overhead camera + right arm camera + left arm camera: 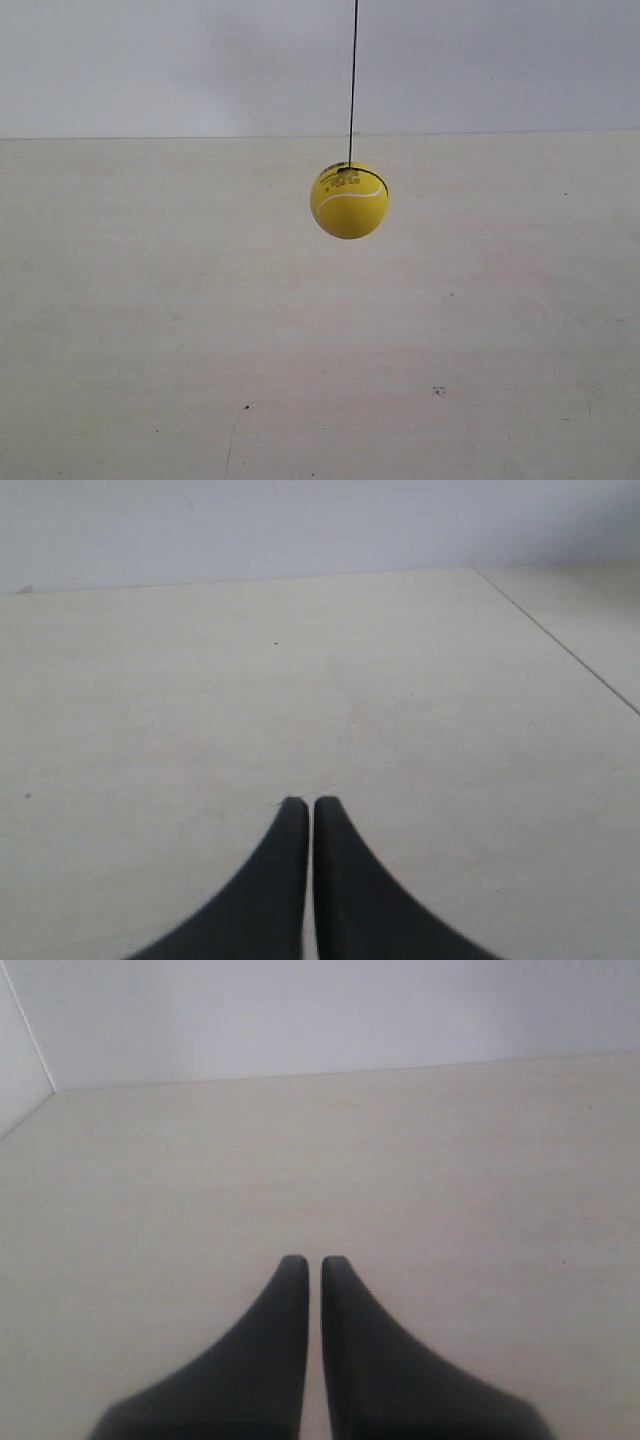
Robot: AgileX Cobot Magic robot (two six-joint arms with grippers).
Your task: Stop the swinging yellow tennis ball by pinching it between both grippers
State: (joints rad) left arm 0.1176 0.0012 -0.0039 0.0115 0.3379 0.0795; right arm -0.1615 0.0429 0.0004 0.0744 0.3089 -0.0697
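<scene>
**Inspector:** Pale beige tabletop [150,350], plain grey-white wall [150,60] behind. Where is the ball?

**Assistant:** The yellow tennis ball [349,200] hangs clear of the tabletop on a thin dark string [353,80], slightly right of centre in the exterior view.

**Inspector:** Orientation?

**Assistant:** It is round, so it has no long axis of its own. The string rises nearly vertical from its top. A white seam curves across the facing side, with small black print just above.

**Inspector:** Grippers?

**Assistant:** Left gripper [314,1260]: jaws drawn together, only a thin slit between the tips, gripping nothing. Right gripper [305,802]: the same. Both point across the tabletop toward the wall.
</scene>
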